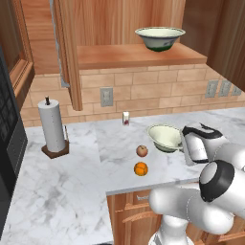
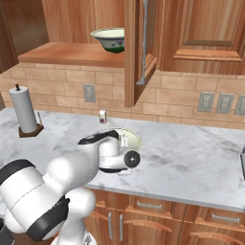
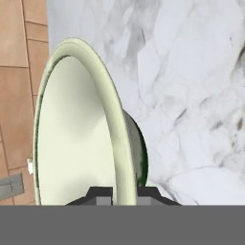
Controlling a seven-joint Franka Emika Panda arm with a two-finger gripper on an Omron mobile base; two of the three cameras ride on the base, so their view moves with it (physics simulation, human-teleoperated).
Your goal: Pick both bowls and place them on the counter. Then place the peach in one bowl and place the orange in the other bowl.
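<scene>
My end effector [image 3: 119, 196] is clamped on the flared rim of the wide cream-white ceramic bowl [image 3: 76, 134]. I judge it stiff, smooth and fragile, so the thin rim is the right hold above the white marble counter [image 3: 191, 95].

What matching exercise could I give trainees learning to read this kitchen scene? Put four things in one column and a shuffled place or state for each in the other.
Things
1. bowl by the gripper
2. second bowl
3. peach
4. orange

Places or states
A. up on the wooden shelf
B. on the counter, nearest its front edge
C. rim clamped in the gripper
D. on the counter, between the orange and the backsplash

Pairs: 1-C, 2-A, 3-D, 4-B
</scene>
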